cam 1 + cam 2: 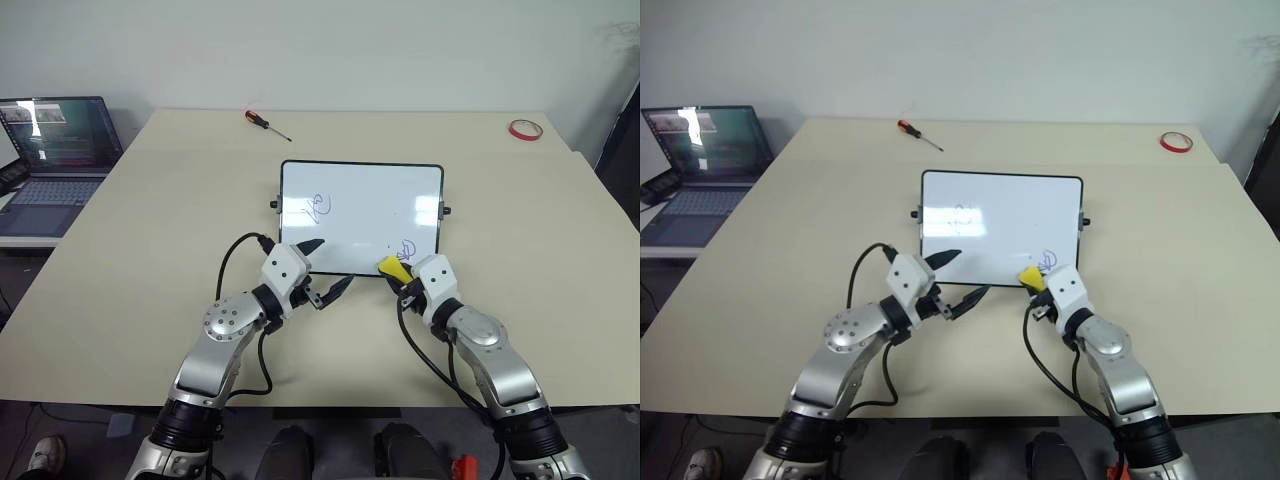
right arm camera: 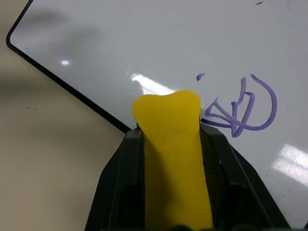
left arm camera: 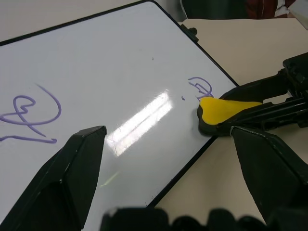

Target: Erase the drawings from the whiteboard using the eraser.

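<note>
The whiteboard [image 1: 370, 190] lies flat at the middle of the table. Two blue drawings are on it: a scribble [image 1: 318, 207] on its left half and a smaller one [image 1: 407, 246] near its front right corner. My right gripper [image 1: 400, 272] is shut on the yellow eraser [image 1: 393, 267], whose tip sits over the board's front edge, just beside the smaller scribble [image 2: 240, 108]. The eraser [image 2: 173, 159] fills the space between the jaws. My left gripper [image 1: 332, 263] stands open over the board's front edge, left of the eraser [image 3: 224, 108], with nothing in it.
An orange-handled screwdriver [image 1: 268, 123] lies at the table's far side and a red tape ring [image 1: 525, 129] at the far right corner. An open laptop [image 1: 50, 150] stands on a lower surface to the left of the table.
</note>
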`<state>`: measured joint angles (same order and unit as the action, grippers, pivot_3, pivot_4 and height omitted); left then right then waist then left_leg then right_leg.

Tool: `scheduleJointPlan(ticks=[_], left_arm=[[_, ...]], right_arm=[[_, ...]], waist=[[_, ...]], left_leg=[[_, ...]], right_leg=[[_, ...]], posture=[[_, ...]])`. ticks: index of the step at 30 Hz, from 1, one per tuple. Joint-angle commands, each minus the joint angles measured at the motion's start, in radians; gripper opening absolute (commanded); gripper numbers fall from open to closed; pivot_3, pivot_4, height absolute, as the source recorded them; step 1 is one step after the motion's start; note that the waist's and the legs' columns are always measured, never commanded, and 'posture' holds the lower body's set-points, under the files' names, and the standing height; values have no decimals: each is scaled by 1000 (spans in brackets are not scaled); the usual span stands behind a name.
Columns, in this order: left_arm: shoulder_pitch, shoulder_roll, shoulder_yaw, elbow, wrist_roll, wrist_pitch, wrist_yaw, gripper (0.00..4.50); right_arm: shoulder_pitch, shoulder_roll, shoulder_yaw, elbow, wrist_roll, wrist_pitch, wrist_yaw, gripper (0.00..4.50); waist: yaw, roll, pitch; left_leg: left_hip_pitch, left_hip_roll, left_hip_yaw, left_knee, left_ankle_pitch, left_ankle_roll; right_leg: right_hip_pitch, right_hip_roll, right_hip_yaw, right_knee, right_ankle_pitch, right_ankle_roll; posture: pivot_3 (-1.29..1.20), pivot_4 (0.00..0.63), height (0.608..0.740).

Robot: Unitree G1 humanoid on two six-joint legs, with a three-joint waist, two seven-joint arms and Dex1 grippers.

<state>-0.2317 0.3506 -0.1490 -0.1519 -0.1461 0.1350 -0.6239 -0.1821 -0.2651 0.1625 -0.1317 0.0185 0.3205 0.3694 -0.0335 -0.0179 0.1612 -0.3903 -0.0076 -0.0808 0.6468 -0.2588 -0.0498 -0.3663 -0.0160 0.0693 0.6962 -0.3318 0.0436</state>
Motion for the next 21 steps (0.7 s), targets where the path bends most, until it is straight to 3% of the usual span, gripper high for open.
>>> scheduleJointPlan(ticks=[1, 5, 11, 21], left_arm=[[-16, -2, 0, -12, -2, -13, -6, 4500], [-16, -5, -5, -14, -1, -12, -7, 4500], [-13, -6, -8, -21, 0, -9, -7, 4500], [-10, -1, -5, -21, 1, -14, -9, 4500]], right_arm=[[-22, -11, -48, 14, -35, 18, -61, 1203], [-66, -20, -112, 58, -90, -20, -183, 1203], [-88, -24, -116, 91, -119, -51, -214, 1203], [2, -53, -3, 20, -77, -38, -5, 1203]], waist=[[0, 0, 0], [1, 0, 0], [1, 0, 0], [-2, -1, 0]], left_leg=[[0, 0, 0, 0, 0, 0], [0, 0, 0, 1, 0, 0], [2, 0, 0, 0, 0, 0], [11, 0, -1, -2, 0, 0]], right_leg=[[0, 0, 0, 0, 0, 0], [1, 0, 0, 0, 0, 0], [3, 0, 0, -1, 0, 0], [13, 0, -1, -7, 0, 0]], posture=[[0, 150, 740], [0, 150, 740], [0, 150, 740], [0, 150, 740]])
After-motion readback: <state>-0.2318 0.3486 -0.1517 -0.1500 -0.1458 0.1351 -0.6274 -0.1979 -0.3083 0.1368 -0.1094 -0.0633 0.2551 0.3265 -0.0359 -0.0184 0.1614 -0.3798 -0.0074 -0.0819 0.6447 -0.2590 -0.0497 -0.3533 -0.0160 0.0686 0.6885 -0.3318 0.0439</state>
